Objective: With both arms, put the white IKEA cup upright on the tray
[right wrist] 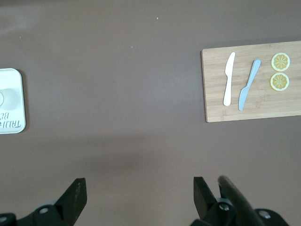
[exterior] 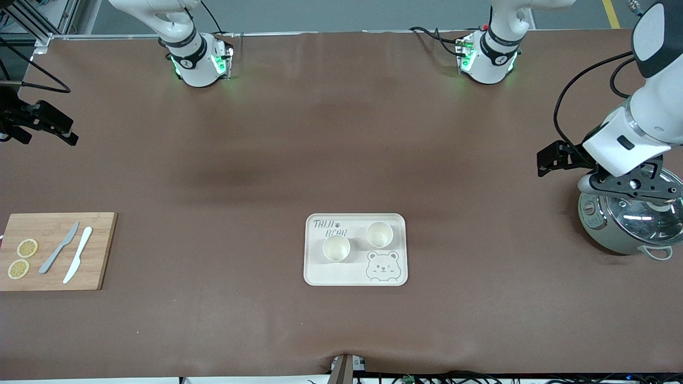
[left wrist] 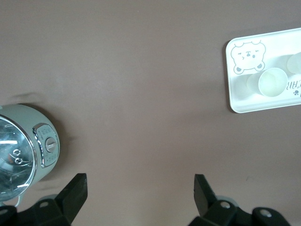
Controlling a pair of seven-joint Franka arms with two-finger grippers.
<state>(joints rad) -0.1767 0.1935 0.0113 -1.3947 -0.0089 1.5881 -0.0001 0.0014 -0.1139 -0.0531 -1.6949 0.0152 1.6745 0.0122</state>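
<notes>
Brown tabletop (exterior: 341, 160). Cooker pot (exterior: 624, 224), left arm's end. Left claw (left wrist: 138, 193), fingers spread, empty, above pot. Right claw (right wrist: 138, 195), fingers spread, empty, waiting above the right arm's end. Bamboo board (exterior: 96, 250), right arm's end: two knives, two lemon slices. Cream tray (exterior: 315, 274), centre. Two white cups (exterior: 336, 248) (exterior: 379, 234), upright on tray.

A matt brown table covering (exterior: 341, 133) is seen. Near the smooth cream tray (exterior: 355, 277), a grained wooden board (exterior: 101, 250) and a glossy-lidded pot (exterior: 629, 224) are shown.
</notes>
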